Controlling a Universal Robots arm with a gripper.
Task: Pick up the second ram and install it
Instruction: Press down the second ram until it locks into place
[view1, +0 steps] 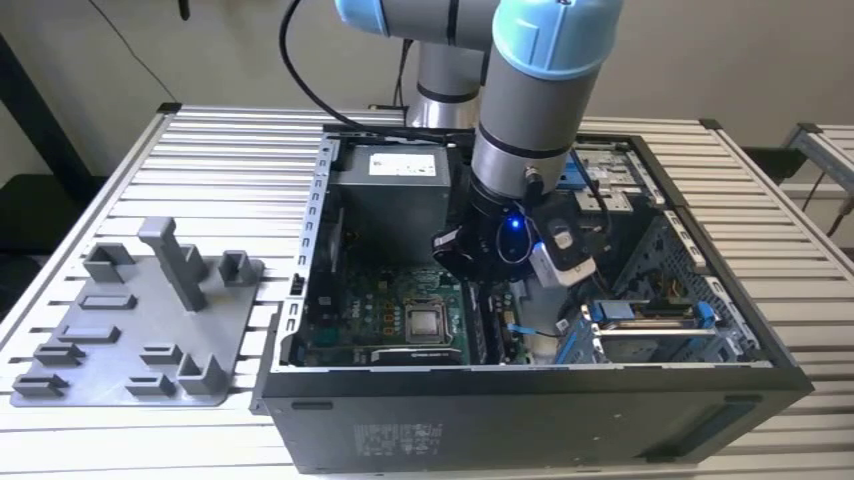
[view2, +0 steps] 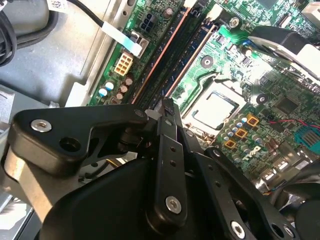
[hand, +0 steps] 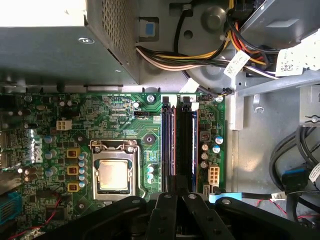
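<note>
Pincer (hand: 175, 190) fingers sit drawn nearly together on the middle of the second ram (hand: 174, 145), which stands on edge among the memory slots. Its long axis runs toward the power-supply box (hand: 60, 45). The processor socket (hand: 114, 175) lies just beside it and capacitors (hand: 208, 150) crowd the other side. Cable tags (hand: 235, 62) carry unreadable print.

Exterior view: elevated, looking down across the slatted counter (view1: 200, 160) into the open computer case (view1: 534, 400). Both wrist views: close above the motherboard (hand: 125, 115), facing down past claw linkage; they share the processor socket (view2: 212, 107).
</note>
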